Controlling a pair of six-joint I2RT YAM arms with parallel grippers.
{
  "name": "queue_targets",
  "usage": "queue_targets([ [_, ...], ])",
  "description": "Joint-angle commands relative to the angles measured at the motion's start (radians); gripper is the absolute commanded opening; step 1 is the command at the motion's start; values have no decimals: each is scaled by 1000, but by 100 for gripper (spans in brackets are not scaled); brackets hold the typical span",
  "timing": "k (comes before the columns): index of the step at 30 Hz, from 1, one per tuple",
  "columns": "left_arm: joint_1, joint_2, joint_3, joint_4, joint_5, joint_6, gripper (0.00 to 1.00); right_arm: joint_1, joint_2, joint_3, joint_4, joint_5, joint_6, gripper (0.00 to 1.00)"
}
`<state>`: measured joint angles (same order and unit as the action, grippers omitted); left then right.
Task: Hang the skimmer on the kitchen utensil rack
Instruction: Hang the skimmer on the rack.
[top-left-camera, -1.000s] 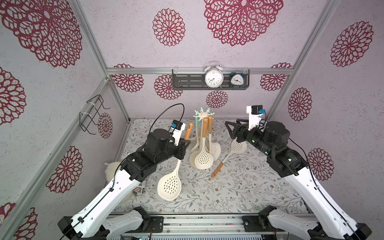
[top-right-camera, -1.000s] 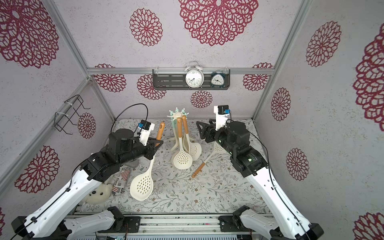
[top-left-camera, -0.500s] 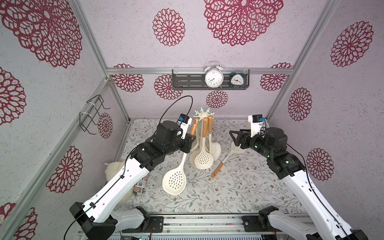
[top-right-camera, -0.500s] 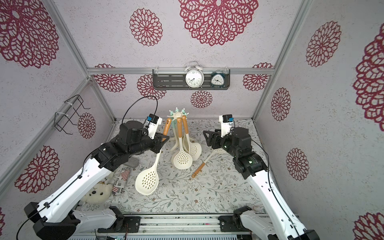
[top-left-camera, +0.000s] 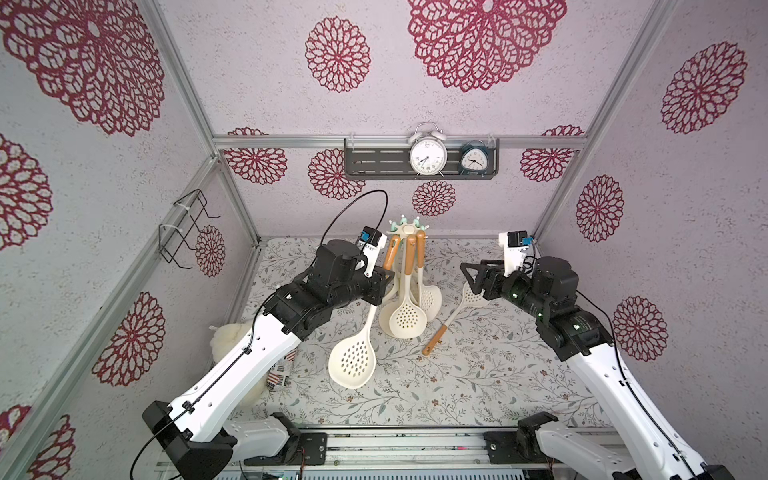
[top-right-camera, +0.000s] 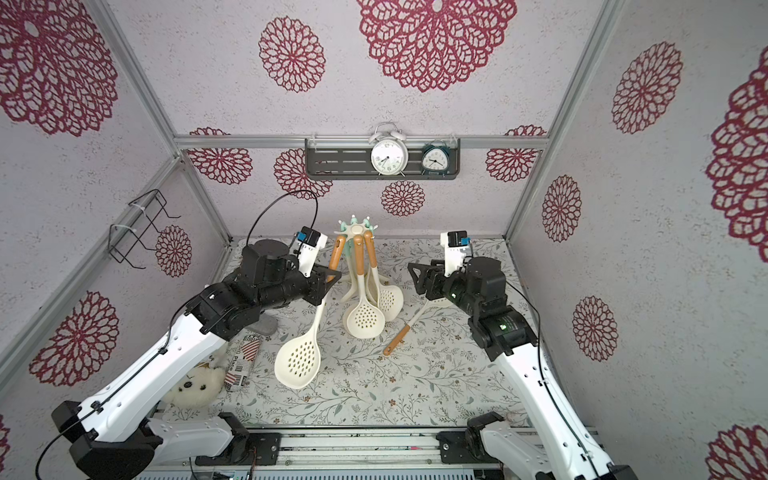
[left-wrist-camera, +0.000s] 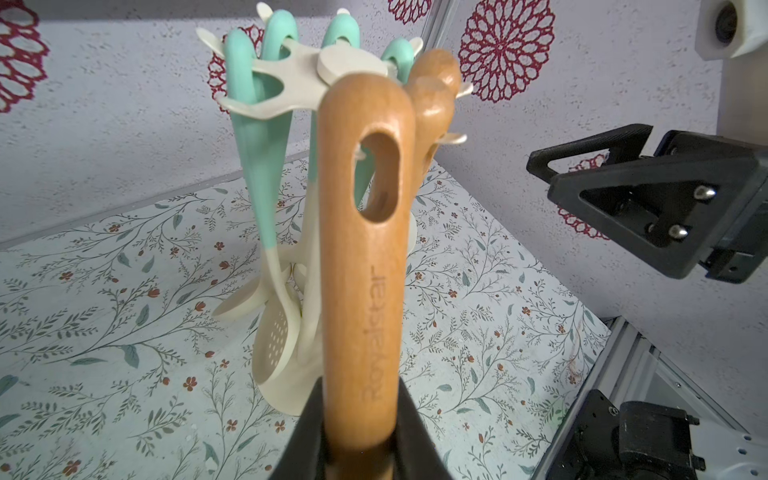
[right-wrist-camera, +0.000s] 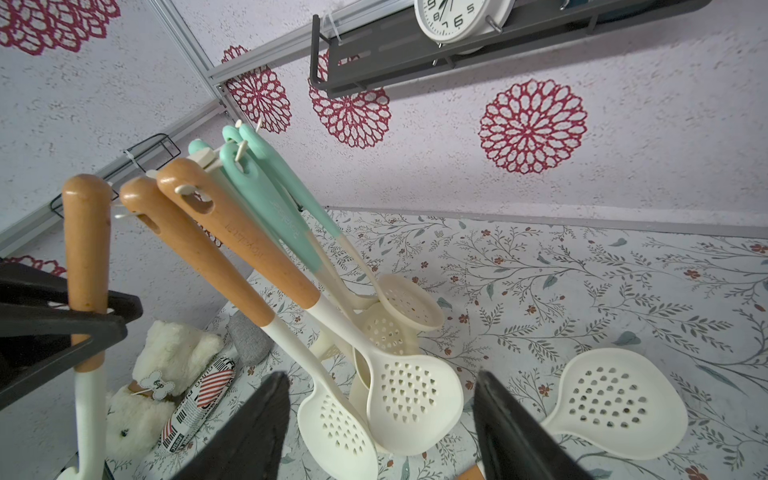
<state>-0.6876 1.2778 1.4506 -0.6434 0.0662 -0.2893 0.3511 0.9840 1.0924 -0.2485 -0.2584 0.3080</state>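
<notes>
Your left pincer (left-wrist-camera: 359, 415) grips the skimmer (left-wrist-camera: 365, 249) by its handle, the kitchen utensil rack (left-wrist-camera: 299, 79) just ahead; next, you'd likely thread its hole over a free hook (left-wrist-camera: 455, 138).

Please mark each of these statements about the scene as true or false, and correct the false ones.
1. The left pincer is shut on the wooden handle of a skimmer. True.
2. The right pincer holds a utensil. False: it is open and empty.
3. A second skimmer lies on the table. True.
4. The grey shelf carries three clocks. False: it carries a white alarm clock and a small dark alarm clock.
5. Teal-handled utensils hang on the kitchen utensil rack. True.
</notes>
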Motion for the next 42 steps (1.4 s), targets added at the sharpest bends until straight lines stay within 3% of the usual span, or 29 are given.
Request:
queue_targets([
  [1,-16,17,32,15,9,3,0,-6,-28,1,41,-19,14,72],
  [12,-10,95,29,29,-3,14,0,-10,-37,-6,32,-27,16,72],
  [33,20,129,-143,237,-9,49,0,-12,-51,-48,27,-30,18,73],
  [40,25,98,-142,250,-10,50,34,-11,-75,-81,23,21,36,77],
  [42,26,84,-136,249,-9,51,44,-11,-83,-100,16,45,43,86],
])
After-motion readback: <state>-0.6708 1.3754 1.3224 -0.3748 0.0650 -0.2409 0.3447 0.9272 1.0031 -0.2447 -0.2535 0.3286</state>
